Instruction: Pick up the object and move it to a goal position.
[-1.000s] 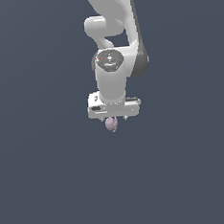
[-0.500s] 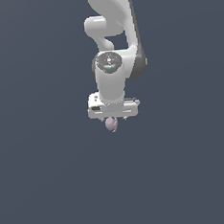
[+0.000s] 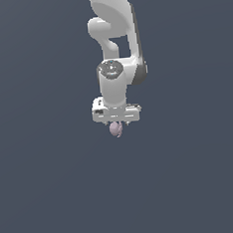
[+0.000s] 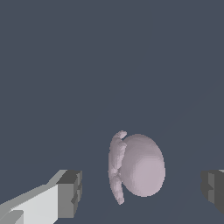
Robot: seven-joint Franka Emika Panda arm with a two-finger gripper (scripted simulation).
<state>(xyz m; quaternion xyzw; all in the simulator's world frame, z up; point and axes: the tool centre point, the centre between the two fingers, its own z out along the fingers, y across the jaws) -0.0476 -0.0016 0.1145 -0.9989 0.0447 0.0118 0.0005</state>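
The object [image 4: 138,168] is a small pale pinkish-mauve rounded lump with a ridged, irregular edge on one side. In the wrist view it lies between the two dark finger pads [image 4: 70,194] of my gripper [image 4: 142,191], with a clear gap on each side, so the jaws stand open around it without touching. In the exterior view the object [image 3: 115,129] shows just below the white gripper [image 3: 115,124], whose fingers are mostly hidden by the hand. I cannot tell whether the object rests on the surface.
The white arm [image 3: 114,43] comes down from the top of the exterior view. A plain dark grey-blue surface [image 3: 55,194] fills everything around it. No other object shows.
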